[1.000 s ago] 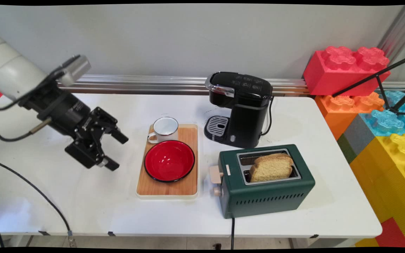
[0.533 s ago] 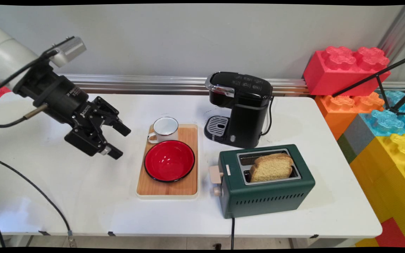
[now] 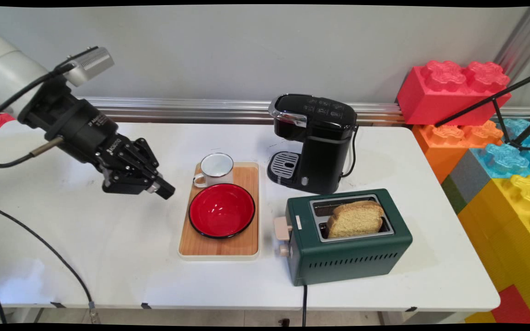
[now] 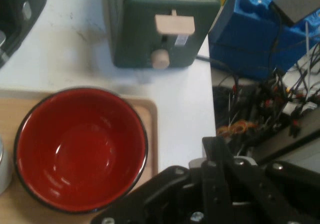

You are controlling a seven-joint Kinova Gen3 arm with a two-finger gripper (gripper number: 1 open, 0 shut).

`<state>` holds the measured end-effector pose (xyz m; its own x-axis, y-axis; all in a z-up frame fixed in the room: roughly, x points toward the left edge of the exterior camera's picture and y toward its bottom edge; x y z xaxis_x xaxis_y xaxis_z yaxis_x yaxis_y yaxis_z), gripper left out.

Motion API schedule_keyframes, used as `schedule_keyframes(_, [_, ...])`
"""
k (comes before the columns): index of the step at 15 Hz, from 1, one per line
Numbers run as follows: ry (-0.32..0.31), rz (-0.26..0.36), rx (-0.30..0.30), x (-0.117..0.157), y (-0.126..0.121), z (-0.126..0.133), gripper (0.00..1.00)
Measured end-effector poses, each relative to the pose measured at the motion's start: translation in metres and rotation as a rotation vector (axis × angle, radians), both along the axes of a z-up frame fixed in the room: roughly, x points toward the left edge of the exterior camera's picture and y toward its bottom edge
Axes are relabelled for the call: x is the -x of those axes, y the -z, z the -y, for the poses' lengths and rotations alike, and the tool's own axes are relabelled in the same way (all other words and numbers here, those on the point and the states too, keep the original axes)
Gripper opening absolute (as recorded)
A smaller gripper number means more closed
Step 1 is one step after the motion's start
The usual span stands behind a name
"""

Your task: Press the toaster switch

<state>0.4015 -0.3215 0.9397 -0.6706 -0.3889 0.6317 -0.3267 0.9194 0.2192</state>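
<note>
Black two-finger gripper [image 3: 166, 189], jaws pressed together and empty, hovers tilted just left of the wooden tray [image 3: 221, 246] carrying a red bowl [image 3: 221, 210].

We count one wooden tray [image 3: 219, 248] on the surface [image 3: 108, 257], with one red bowl [image 3: 221, 210] and one white mug [image 3: 216, 169] on it. We see one black coffee machine [image 3: 313, 142], one green toaster [image 3: 348, 241] and one slice of bread [image 3: 354, 218] in it. At the right we count at least five big toy bricks [image 3: 451, 92], stacked together. There is one gripper [image 3: 161, 186].
</note>
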Motion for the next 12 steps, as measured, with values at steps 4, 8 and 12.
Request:
schedule_keyframes(4, [-0.006,-0.05,0.007,0.017,0.01,0.001,0.0])
schedule_keyframes(8, [-0.023,-0.102,0.018,0.043,0.028,0.0,0.0])
schedule_keyframes(12, [-0.038,-0.138,0.032,0.067,0.046,0.002,0.0])
